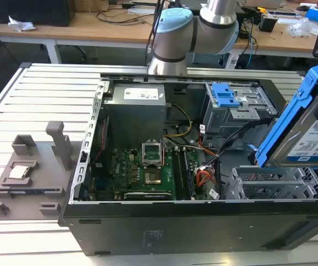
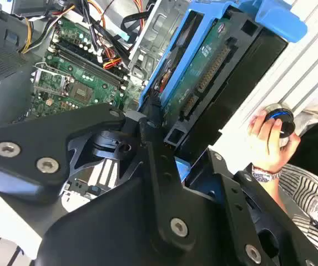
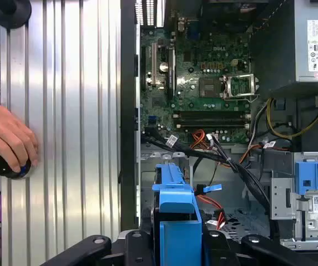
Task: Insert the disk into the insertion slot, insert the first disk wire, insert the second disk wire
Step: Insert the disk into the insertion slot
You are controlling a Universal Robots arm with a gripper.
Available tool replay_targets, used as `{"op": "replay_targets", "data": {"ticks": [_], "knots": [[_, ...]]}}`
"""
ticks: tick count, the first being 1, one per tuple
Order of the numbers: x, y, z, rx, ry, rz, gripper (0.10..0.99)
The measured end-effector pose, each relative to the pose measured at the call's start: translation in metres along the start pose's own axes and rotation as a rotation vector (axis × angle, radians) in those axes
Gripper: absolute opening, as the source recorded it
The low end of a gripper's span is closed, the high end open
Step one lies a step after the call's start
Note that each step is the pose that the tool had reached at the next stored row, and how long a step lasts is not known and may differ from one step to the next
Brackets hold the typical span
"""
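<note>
Black end effector [image 2: 176, 141] clamps the disk [image 2: 208, 72] by its blue frame, holding it tilted in the air just above the insertion slot [image 1: 264, 185], at the exterior view's right end of the open computer case [image 1: 175, 227]. Orange wires [image 1: 204, 177] lie loose between the slot and the green circuit board [image 1: 147, 169]. A person's hand [image 3: 6, 136] covers a round black knob [image 3: 9, 166] at the edge of the slatted metal counter [image 3: 64, 111].
</note>
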State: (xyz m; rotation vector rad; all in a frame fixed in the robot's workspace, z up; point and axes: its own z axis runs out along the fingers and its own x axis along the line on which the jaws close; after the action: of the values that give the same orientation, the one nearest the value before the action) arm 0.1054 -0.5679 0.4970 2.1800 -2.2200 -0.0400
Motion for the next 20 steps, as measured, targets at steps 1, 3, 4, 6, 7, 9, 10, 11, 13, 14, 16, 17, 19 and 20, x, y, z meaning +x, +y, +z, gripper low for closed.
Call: {"op": "replay_targets", "data": {"ticks": [1, 3, 4, 6, 7, 9, 10, 11, 13, 14, 16, 17, 19, 20], "knots": [[0.0001, 0.0008, 0.0001, 0.0, 0.0, 0.0, 0.365], [0.0, 0.0014, 0.0047, 0.0, -0.0006, 0.0, 0.365], [0.0, 0.0014, 0.0054, 0.0, -0.0005, 0.0, 0.365], [0.0, 0.0013, 0.0081, 0.0, -0.0006, 0.0, 0.365], [0.0, 0.0012, 0.0101, 0.0, -0.0006, 0.0, 0.365], [0.0, 0.0011, 0.0133, 0.0, -0.0013, 0.0, 0.365], [0.0, 0.001, 0.0154, 0.0, -0.0015, 0.0, 0.365], [0.0, 0.0009, 0.0181, 0.0, -0.0015, 0.0, 0.365], [-0.0016, 0.0007, 0.0226, 0.0, -0.0015, 0.0, 0.365], [-0.0056, 0.0008, 0.0234, 0.0, -0.0016, 0.0, 0.365], [-0.0138, 0.0009, 0.024, 0.0, -0.0016, 0.0, 0.365], [-0.017, 0.001, 0.0243, 0.0, -0.0015, 0.0, 0.365], [-0.0232, 0.0011, 0.0249, 0.0, -0.0015, 0.0, 0.365], [-0.0254, 0.0011, 0.0253, 0.0, -0.0016, 0.0, 0.365]]}}
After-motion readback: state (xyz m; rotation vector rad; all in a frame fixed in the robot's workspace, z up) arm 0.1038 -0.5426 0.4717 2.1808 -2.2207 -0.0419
